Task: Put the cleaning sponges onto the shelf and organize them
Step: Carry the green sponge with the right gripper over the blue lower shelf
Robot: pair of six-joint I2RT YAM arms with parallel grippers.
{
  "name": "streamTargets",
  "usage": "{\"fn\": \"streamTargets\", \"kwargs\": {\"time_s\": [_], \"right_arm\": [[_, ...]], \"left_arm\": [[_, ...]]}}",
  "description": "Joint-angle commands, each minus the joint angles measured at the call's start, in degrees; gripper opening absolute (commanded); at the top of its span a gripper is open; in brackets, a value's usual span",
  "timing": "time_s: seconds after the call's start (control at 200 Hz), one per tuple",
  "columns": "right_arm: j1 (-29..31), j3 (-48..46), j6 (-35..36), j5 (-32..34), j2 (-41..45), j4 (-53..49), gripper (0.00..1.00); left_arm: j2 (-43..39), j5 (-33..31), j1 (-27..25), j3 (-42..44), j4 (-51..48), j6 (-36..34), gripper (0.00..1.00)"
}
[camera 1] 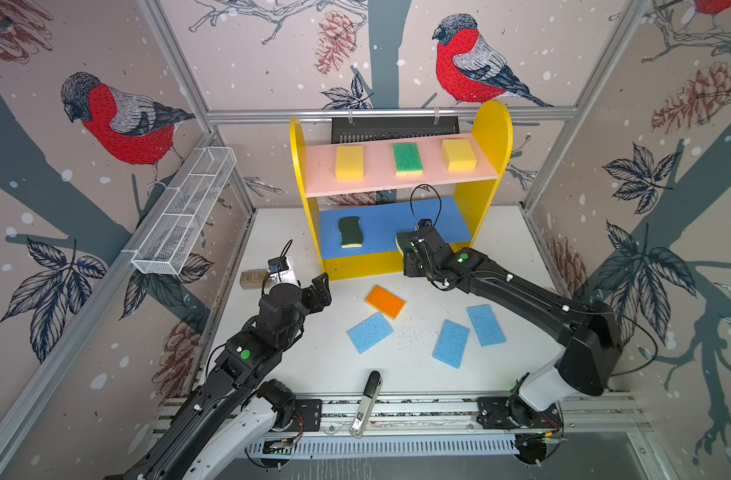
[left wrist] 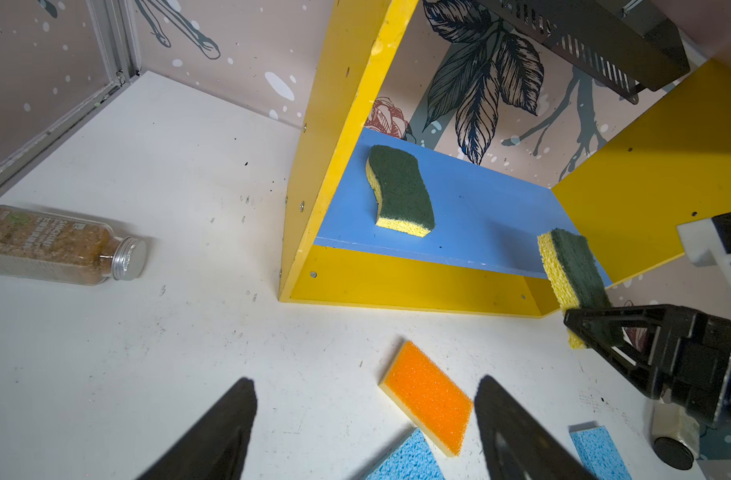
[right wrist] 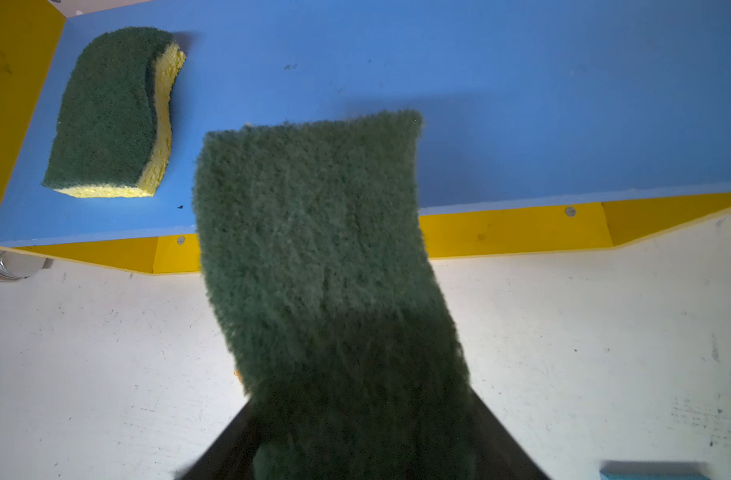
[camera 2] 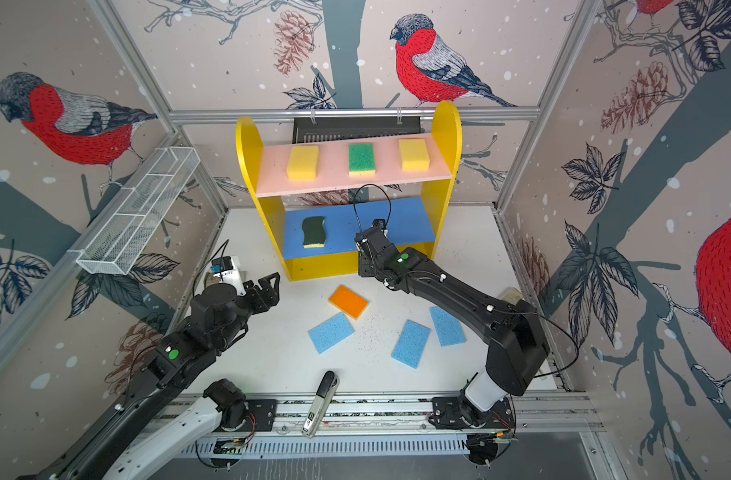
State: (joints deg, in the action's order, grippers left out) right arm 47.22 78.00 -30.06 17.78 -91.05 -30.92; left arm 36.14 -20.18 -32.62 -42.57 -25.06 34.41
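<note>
The dark green wavy-edged sponge [right wrist: 322, 249] you carried hung tilted. Its far end was over the near edge of the blue lower board [right wrist: 521, 104], and its near end was clamped in the right gripper [right wrist: 361, 399]. Whether the far end touched the board could not be told. The other dark green sponge [right wrist: 106, 116] lay flat at the left end of that board, well apart.

On the pink upper board [camera 1: 380, 180] of the shelf [camera 1: 493, 137] sat an even row: left yellow block [camera 1: 349, 162], green-topped sponge [camera 1: 407, 157], right yellow block [camera 1: 459, 154].

Outstanding on the table [camera 1: 293, 353], near of the shelf, were the orange-topped sponge [camera 1: 385, 301], left blue sponge [camera 1: 370, 332], middle blue sponge [camera 1: 451, 343] and right blue sponge [camera 1: 485, 325], all at odd angles. Your left gripper [camera 1: 320, 291] hovered left of the orange-topped sponge, jaws apart and empty. A bottle [left wrist: 56, 245] lay on its side at far left, outside the job.

Judgement: the step in hand was delivery of the fifth sponge to the lower board. The next move calls for you to carry it farther in, level it and set it flat in line with its twin. Then part the jaws and back out without dragging it.
</note>
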Motion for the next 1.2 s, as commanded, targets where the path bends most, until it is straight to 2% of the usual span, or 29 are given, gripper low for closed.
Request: {"fn": "streamTargets", "kwargs": {"time_s": [0.0,0.485,0.805,1.196], "right_arm": [[0.02,2.51,1.39,1.3,-1.66,0.36,0.64],[-0.84,14.03,1.29,2.82,-12.16,-0.62,0.64],[-1.6,14.84,-1.72,5.22,-13.98,1.56,0.64],[-2.82,18.54,-1.75,4.89,-18.48,2.61,0.64]], "left_arm": [[0.16,-1.43,0.14,-0.04,-0.33,-1.1,0.83],[0.11,-3.44,0.19,-0.27,-1.22,-2.59,0.83],[0.3,-4.52,0.1,0.1,-1.49,-3.67,0.83],[1.11,-5.3,0.15,0.83,-0.4,-5.01,0.83]]}}
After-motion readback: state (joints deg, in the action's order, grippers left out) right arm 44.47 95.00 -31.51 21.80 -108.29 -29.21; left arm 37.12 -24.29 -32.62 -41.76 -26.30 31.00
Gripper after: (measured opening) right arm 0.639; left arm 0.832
